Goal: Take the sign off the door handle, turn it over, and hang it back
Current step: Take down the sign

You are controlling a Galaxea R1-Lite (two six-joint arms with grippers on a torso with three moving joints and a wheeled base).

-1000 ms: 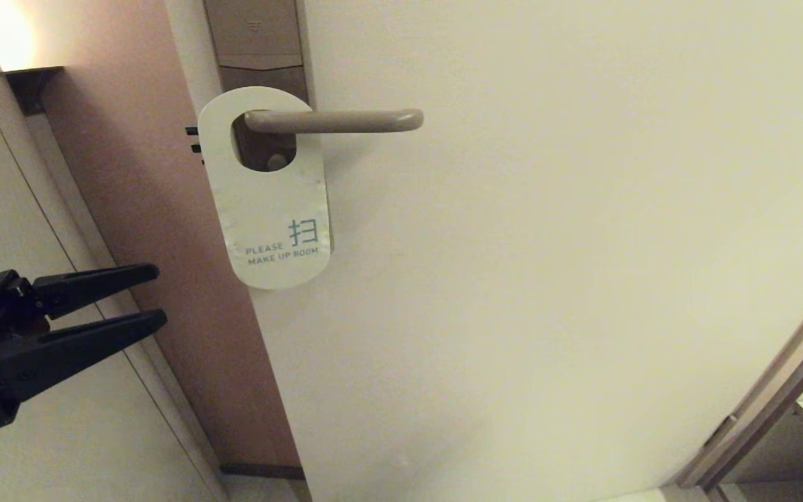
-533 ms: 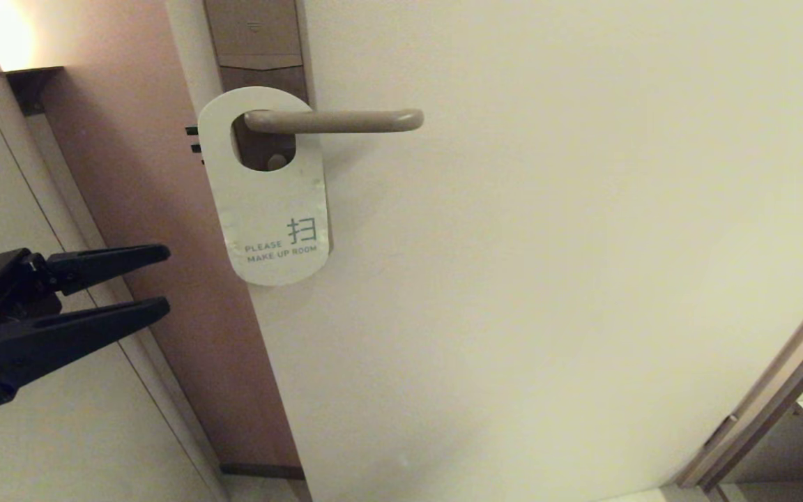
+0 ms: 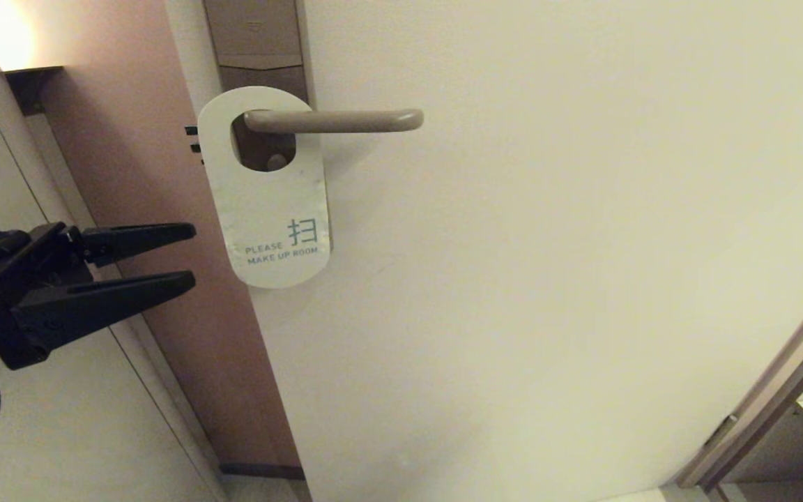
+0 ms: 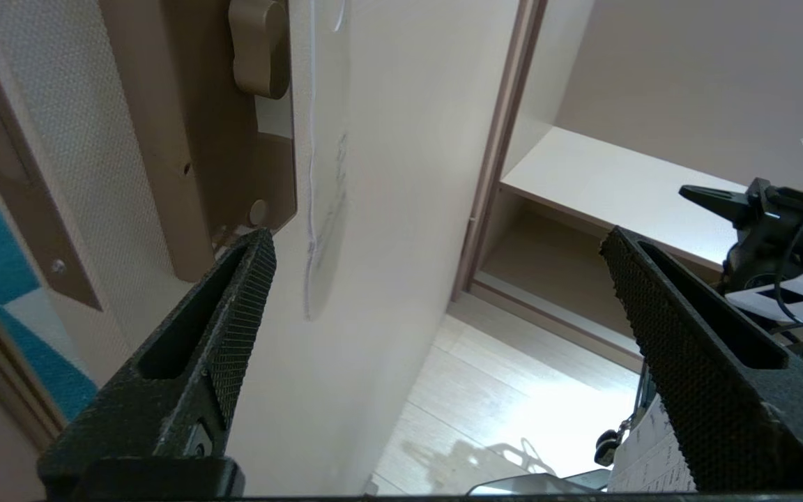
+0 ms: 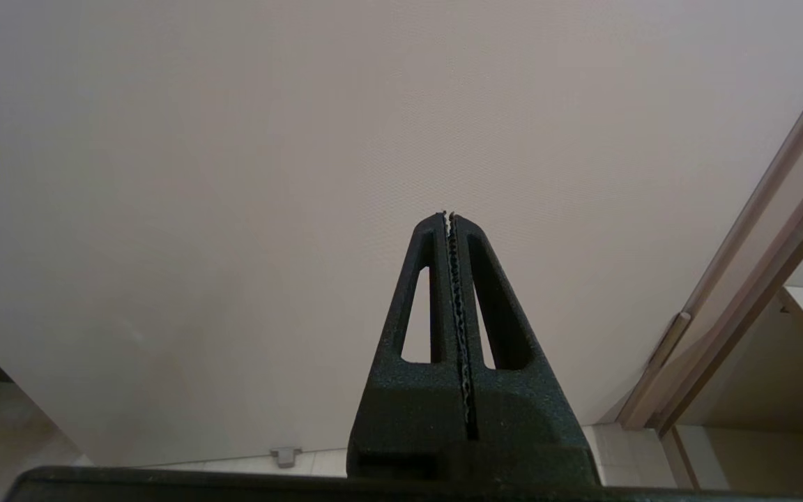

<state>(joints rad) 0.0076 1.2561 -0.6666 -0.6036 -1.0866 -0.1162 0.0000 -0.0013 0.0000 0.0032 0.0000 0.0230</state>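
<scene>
The sign (image 3: 272, 216) hangs by its oval hole on the door handle (image 3: 346, 120), white "PLEASE MAKE UP ROOM" side out. The handle is a horizontal beige lever on a brown lock plate (image 3: 255, 42). My left gripper (image 3: 194, 255) is open and empty, left of the sign's lower end and a short gap away from it. In the left wrist view the gripper (image 4: 436, 237) points along the door, the sign shows edge-on (image 4: 311, 174), and the handle's base is beyond it. My right gripper (image 5: 449, 215) is shut and empty, parked low facing the bare door.
The cream door (image 3: 548, 279) fills the view. A brown door frame strip (image 3: 157, 244) lies behind the left gripper. A wall light (image 3: 4, 42) glows at upper left. An open closet frame and shelf (image 3: 778, 404) stand at lower right.
My left gripper has risen and moved right, closer to the sign's lower end. Its fingers stay open. The sign and handle have not moved.
</scene>
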